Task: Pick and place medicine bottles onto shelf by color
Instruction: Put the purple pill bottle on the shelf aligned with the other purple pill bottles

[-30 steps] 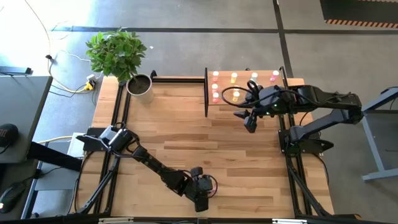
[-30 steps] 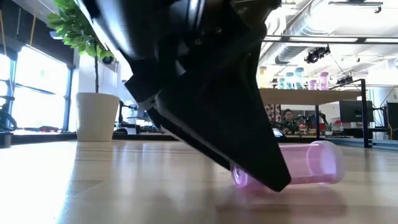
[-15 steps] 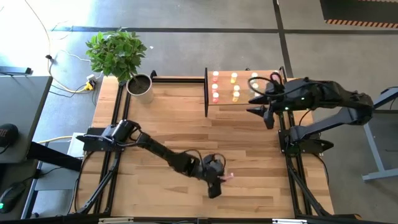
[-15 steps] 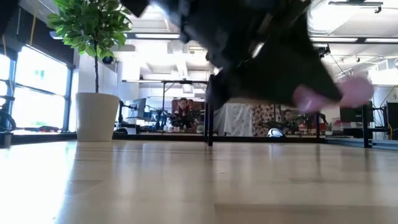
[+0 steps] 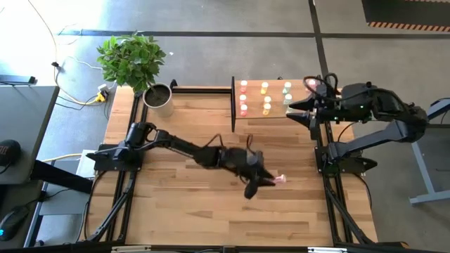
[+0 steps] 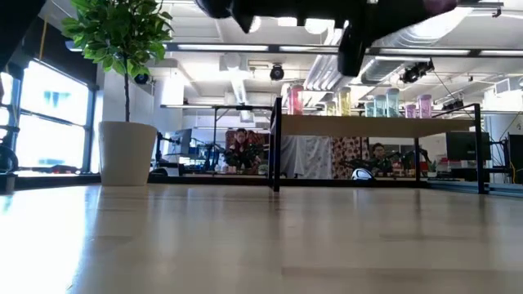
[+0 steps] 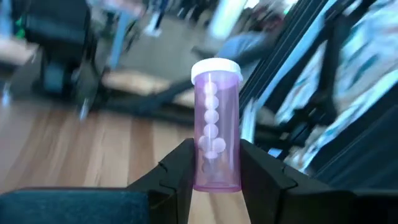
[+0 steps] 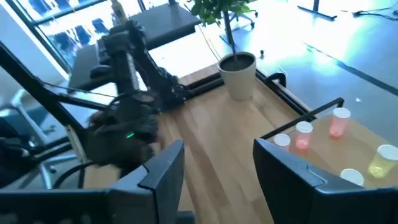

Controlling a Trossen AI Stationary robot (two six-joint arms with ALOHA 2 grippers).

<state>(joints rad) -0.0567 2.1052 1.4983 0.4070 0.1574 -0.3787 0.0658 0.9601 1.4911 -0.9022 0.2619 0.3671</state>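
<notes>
Carrying item — one magenta bottle [image 7: 216, 124], clamped between the left end effector [image 5: 261, 181] fingers, cap outward, lifted over mid-bench [image 5: 190, 133]. You should keep the grip firm and swing it to the shelf [image 5: 275, 112], setting it upright beside the magenta bottle at the far right corner. Left arm: stretched long and raised over the bench. Right end effector [image 5: 304, 112] — fingers apart, empty, waiting over the shelf's right front part.
</notes>
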